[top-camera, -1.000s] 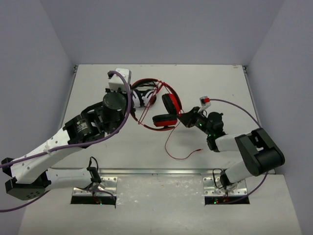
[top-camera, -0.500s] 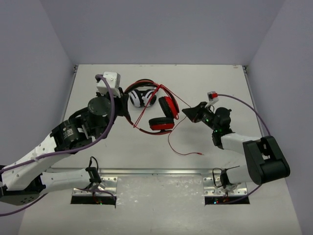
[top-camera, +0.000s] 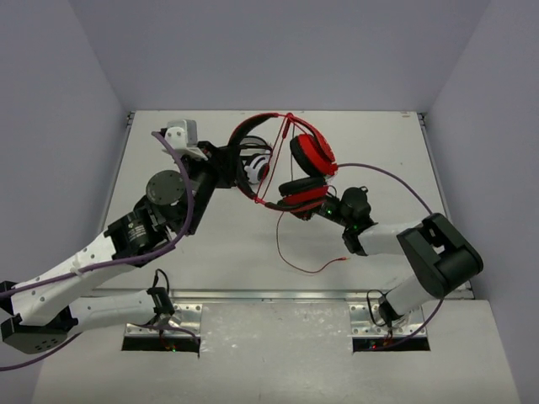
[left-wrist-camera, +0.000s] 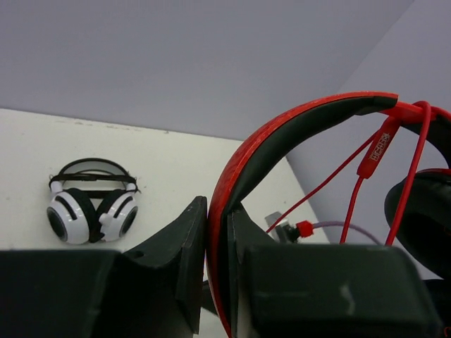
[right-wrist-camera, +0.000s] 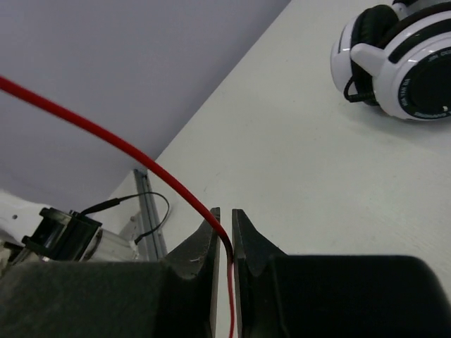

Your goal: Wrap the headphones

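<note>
The worktop (top-camera: 370, 139) is presenting a flat, matte off-white surface, and plain grey-lilac walls (top-camera: 269, 50) are enclosing it on three sides. The left arm (top-camera: 126, 240), white shells with black joints and a purple lead, is reaching toward the far middle. The right arm (top-camera: 421, 248) is lying low and pointing toward the centre. The red headphones (top-camera: 313, 154) are hanging clear of the worktop at its far middle. Their headband (left-wrist-camera: 296, 127) is curving glossy red outside and black inside, and one black cushion is running off the right edge of the left wrist view. The white-and-black headphones (left-wrist-camera: 91, 208), with round glossy cups, are resting on the worktop. From above they are partly hidden behind the red set. The left hand (left-wrist-camera: 217, 211) is clamping its black fingers narrowly on the headband. The right hand (right-wrist-camera: 224, 215) is pinching the thin, smooth red cable (right-wrist-camera: 141, 165), its jaws nearly touching. From above, its fingertips are hard to make out under the lower ear cup. The cable is crossing over the headband, and its loose end is trailing in a curve on the worktop to the plug (top-camera: 343, 260).
</note>
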Motion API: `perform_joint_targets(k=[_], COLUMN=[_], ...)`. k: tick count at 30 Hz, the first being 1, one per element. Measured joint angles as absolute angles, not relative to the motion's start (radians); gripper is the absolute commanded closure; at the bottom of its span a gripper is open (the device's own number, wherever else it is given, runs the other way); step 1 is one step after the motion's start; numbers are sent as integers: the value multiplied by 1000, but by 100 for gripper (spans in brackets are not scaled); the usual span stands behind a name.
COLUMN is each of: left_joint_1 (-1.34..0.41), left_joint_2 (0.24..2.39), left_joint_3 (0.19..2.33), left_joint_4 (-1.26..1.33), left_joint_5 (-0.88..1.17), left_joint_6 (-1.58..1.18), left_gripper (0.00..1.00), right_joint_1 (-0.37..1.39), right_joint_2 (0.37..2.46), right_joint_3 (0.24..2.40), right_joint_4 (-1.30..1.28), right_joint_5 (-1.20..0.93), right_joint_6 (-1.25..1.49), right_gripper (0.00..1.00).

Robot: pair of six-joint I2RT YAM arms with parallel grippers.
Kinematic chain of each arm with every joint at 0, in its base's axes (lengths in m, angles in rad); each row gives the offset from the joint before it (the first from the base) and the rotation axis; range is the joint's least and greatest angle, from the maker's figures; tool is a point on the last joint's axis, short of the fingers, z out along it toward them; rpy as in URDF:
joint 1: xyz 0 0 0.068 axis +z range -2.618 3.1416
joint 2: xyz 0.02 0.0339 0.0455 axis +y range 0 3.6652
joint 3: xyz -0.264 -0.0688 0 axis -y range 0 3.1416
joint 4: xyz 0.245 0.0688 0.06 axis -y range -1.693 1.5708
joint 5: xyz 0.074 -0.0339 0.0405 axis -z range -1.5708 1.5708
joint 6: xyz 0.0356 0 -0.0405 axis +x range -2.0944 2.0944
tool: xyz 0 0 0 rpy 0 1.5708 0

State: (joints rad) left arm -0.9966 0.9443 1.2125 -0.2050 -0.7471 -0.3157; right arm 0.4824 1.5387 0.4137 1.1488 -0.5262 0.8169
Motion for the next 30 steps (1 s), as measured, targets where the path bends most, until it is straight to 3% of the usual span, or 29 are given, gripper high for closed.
perform_joint_targets(k=[3, 15, 18, 20, 30], left_joint_1=[-997, -978, -908, -857, -756], left_joint_2=[941, 1041, 1126, 1168, 1287], left_joint_3=[1168, 1187, 1288, 1329, 1328], left_joint_4=[-88, -75, -120, -123, -170], left_joint_5=[-789, -1045, -1025, -1004, -994], left_joint_6=[-352, -367, -382, -402, -450], left_gripper=[100, 100, 99, 100, 100], right_joint_1=[522, 739, 776, 797, 860], right_joint_2=[1591, 1762, 1761, 1759, 1552], right_joint_3=[415, 471, 431, 400, 348], right_joint_4=[1238, 1335, 1335, 1327, 1299], right_joint_5=[-533, -536, -530, -528, -523], right_joint_6=[896, 1066, 1066, 1058, 979], right_gripper=[99, 92, 92, 98, 99])
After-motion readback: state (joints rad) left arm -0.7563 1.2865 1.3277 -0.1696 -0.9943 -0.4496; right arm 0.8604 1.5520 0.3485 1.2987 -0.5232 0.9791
